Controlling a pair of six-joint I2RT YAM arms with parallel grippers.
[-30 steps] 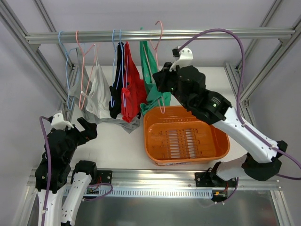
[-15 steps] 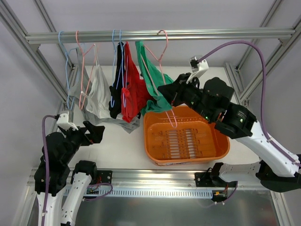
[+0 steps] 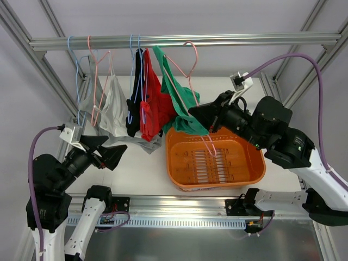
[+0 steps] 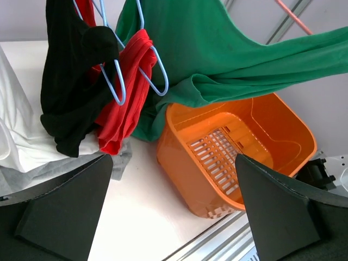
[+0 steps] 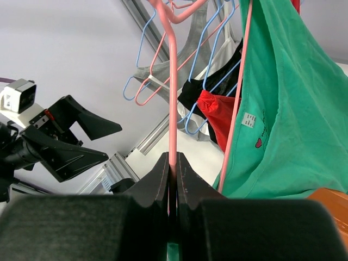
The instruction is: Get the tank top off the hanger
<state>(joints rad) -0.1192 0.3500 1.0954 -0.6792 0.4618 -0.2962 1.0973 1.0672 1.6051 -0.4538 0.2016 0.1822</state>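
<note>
Black and set wide apart, my left jaws hang low at the left over the white worktop (image 3: 141, 163), holding nothing. Further right, under the aluminium rail (image 3: 244, 39), hangs a red fabric top (image 3: 155, 106). Beside it the teal-green sleeveless tank top (image 3: 182, 100) drapes on the thin salmon-pink wire hanger (image 5: 173, 98), which tilts out above the orange plastic basket (image 3: 253, 157). My right jaws are clamped together on that hanger's wire. To do this well, I judge the left should reach in, pinch one strap and slide it off the wire's end while the right holds firm.
</note>
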